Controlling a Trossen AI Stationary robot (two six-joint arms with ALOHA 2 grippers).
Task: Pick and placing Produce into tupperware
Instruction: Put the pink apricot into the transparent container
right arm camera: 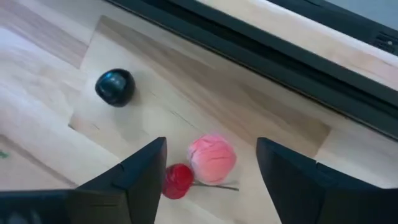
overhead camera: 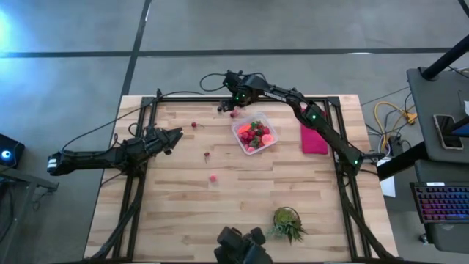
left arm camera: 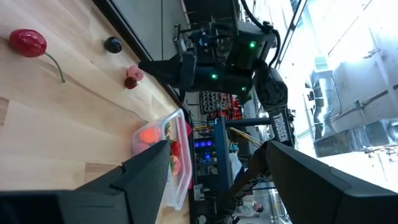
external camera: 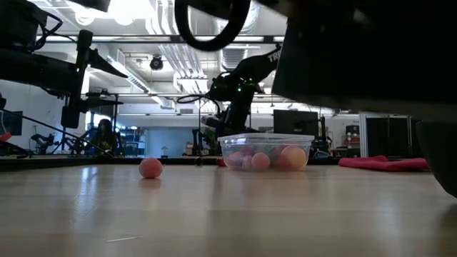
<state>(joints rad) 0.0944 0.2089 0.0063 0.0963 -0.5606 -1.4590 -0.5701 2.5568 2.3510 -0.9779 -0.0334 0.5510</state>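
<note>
The clear tupperware stands on the table's far middle and holds several red and pink produce pieces; it also shows in the low view. Loose pieces lie left of it. My right gripper is open near the far edge. Its fingers stand on either side of a pink piece and a small red piece without touching them. My left gripper is open at the table's left, pointing toward the tupperware.
A magenta cloth lies right of the tupperware. A green spiky plant stands near the near edge. A small dark ball sits by the far edge rail. A red cherry-like piece lies ahead of my left gripper.
</note>
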